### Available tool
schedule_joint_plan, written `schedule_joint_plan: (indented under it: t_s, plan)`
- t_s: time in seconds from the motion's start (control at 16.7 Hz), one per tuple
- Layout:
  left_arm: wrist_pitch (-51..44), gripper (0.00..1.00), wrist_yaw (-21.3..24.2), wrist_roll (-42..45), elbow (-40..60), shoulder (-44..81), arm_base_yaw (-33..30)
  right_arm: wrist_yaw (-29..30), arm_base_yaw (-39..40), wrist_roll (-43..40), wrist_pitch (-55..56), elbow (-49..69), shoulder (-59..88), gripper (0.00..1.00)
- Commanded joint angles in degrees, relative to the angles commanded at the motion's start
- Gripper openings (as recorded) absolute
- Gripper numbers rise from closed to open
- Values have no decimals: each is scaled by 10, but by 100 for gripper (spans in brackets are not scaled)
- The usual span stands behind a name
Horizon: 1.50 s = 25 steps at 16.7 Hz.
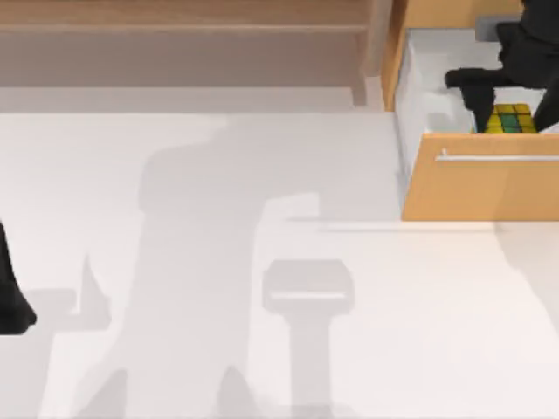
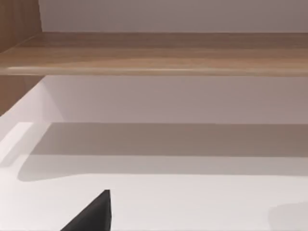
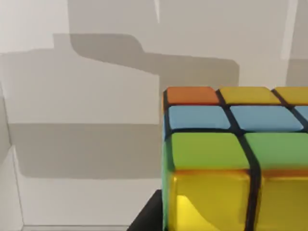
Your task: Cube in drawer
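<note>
White drawer (image 1: 417,96) interior holds cube (image 1: 512,120)

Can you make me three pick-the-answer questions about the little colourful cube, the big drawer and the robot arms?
1. Where is the small yellow-and-green tiled puzzle cube?
A. on the shelf
B. inside the orange-tan wooden drawer
C. on the table

2. What colour is the drawer's inside?
A. white
B. red
C. black

3. Is the drawer open or closed?
A. closed
B. open
C. taken off

Answers: 1 B, the cube sits within the white walls under the right end effector. 2 A, the walls are white. 3 B, its front stands pulled out. The left arm is parked at the table's left edge.
</note>
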Motion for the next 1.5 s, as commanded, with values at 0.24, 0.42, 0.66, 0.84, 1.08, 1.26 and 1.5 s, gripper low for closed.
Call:
schedule_joint_plan:
  t_s: [0.24, 0.42, 0.66, 0.84, 1.08, 1.26, 1.5]
  plan:
    - [0, 100, 0, 0, 0, 0, 0, -6, -2, 0, -4, 4, 14, 0]
    - [0, 100, 0, 0, 0, 0, 0, -6, -2, 0, -4, 4, 14, 0]
    - [0, 100, 0, 0, 0, 0, 0, -6, -2, 0, -4, 4, 14, 30]
    - [0, 100, 0, 0, 0, 0, 0, -6, -2, 0, -4, 4, 14, 53]
    - [0, 100, 0, 0, 0, 0, 0, -6, -2, 0, -4, 4, 14, 83]
    - [0, 100, 0, 0, 0, 0, 0, -6, -2, 0, -4, 4, 14, 100]
    - [0, 100, 0, 0, 0, 0, 0, -6, -2, 0, -4, 4, 14, 100]
